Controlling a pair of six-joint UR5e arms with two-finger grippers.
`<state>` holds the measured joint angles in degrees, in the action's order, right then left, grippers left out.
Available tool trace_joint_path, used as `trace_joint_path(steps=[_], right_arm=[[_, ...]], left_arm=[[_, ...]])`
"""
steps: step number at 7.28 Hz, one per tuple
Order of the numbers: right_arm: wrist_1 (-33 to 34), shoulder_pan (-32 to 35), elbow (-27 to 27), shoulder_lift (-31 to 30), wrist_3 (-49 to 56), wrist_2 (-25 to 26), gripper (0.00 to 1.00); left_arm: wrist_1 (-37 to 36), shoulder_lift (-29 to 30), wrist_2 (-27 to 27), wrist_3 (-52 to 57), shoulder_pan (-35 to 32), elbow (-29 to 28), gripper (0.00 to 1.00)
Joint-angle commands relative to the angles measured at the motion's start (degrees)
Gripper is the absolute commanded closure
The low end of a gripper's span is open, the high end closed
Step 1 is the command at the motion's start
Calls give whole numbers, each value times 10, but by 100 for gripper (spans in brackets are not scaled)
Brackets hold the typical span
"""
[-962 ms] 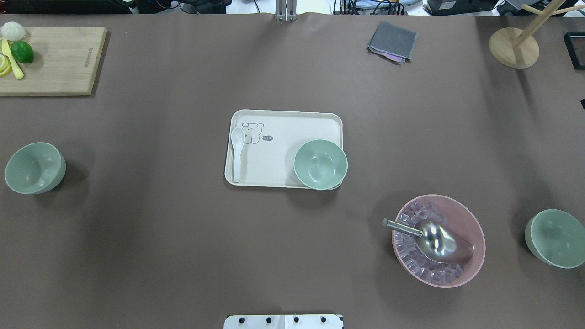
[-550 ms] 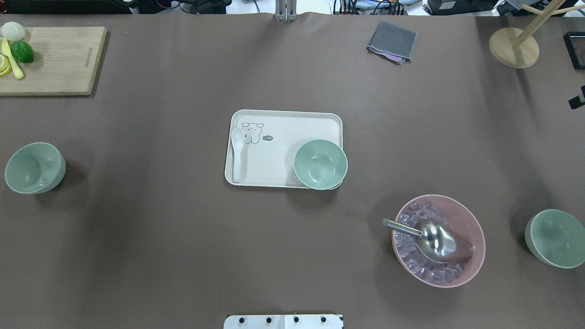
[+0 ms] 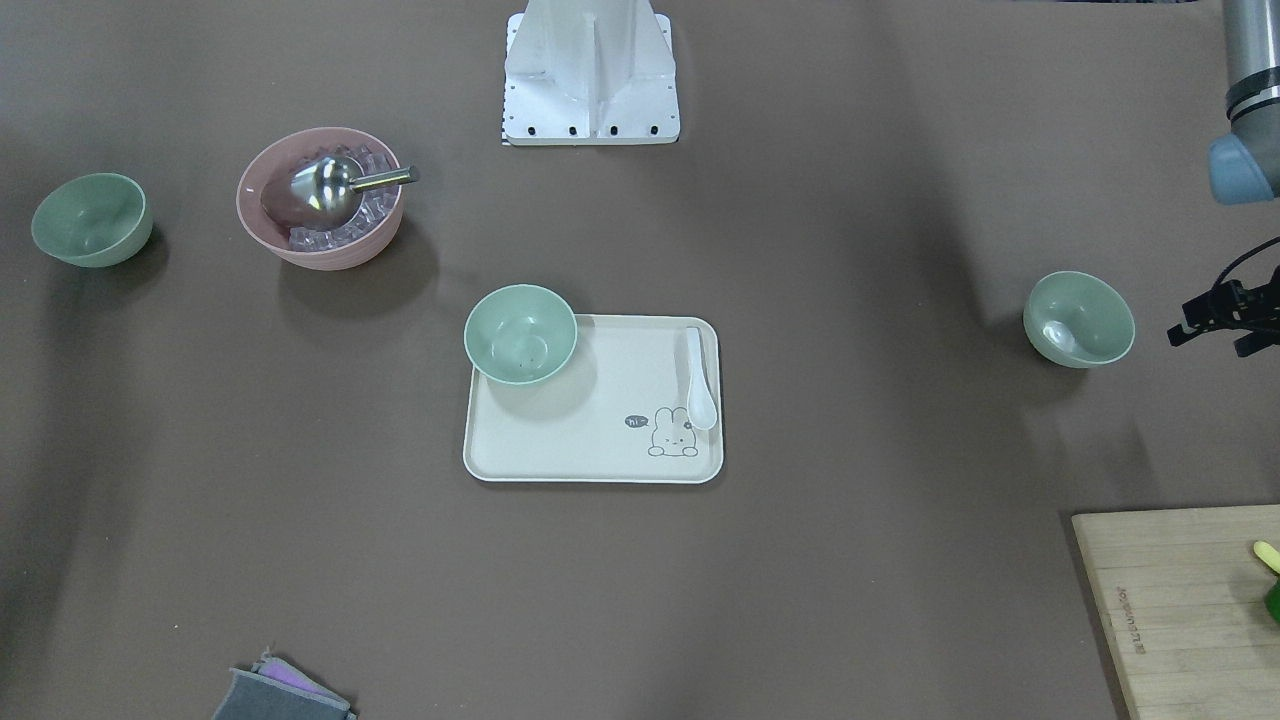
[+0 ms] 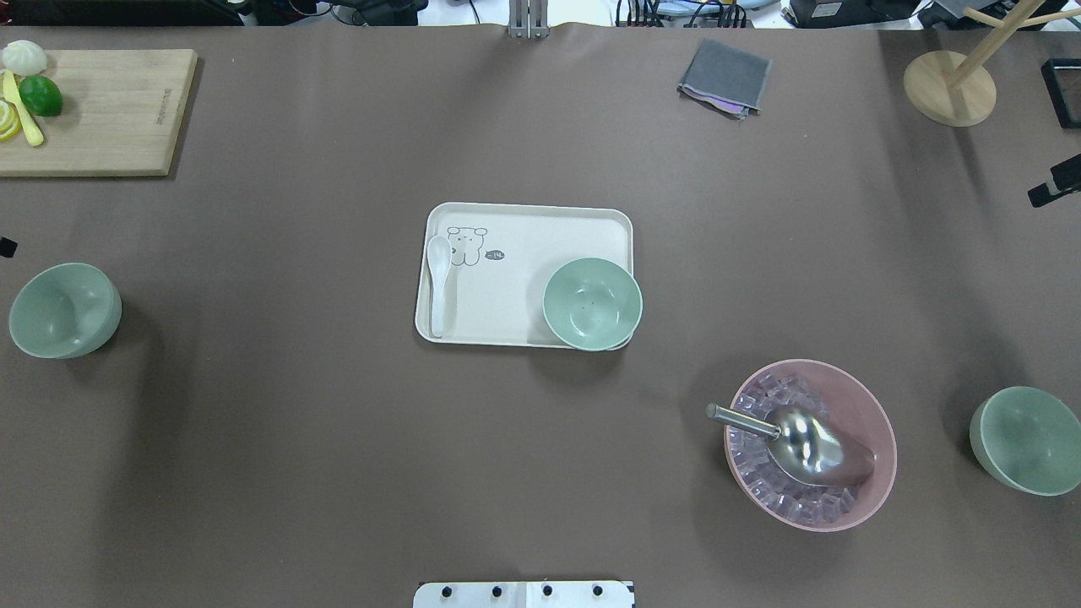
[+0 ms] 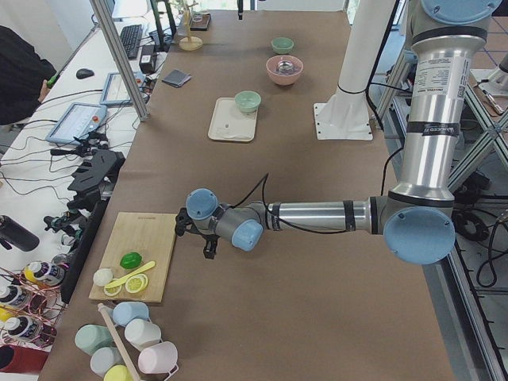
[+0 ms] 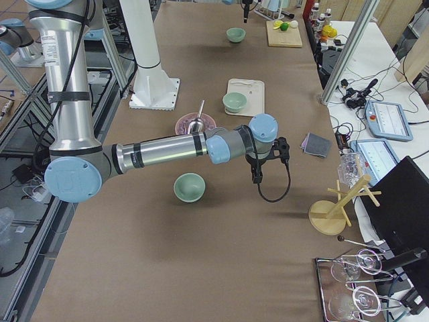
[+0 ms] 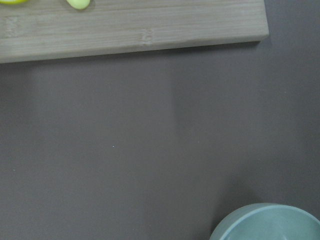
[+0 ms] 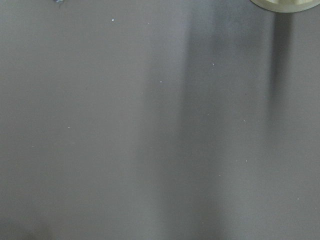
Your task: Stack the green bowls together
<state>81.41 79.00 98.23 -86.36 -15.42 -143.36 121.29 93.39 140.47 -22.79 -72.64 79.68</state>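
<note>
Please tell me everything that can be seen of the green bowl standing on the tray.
The green bowl is small, round, deep-sided, pale mint, seemingly matte plastic. It stands upright and empty, a few tiny dark specks inside, in the corner of the tray nearest the pink bowl, apart from the white spoon at the tray's other side. Only the tray touches it.

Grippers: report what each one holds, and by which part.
Nothing is held. The left gripper and right gripper hover away from every bowl; the tray bowl, left bowl and right bowl sit untouched.
</note>
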Motion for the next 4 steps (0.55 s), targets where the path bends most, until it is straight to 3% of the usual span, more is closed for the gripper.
trace_joint_path(steps=[1,2,3,4], right_arm=[[0,-1,-1,1,-1,-1,0],[-1,-1,-1,3,-2,0,0],[-1,-1,-1,4,-7,0,0],[-1,-2,-1,4,-7,1,0]], left_arm=[[35,-8,1,-27,47,-2,2],[36,-8,0,-23,57,-3,3],[35,-8,0,-20,58,-4,20],[35,-8,0,-19,57,-2,58]])
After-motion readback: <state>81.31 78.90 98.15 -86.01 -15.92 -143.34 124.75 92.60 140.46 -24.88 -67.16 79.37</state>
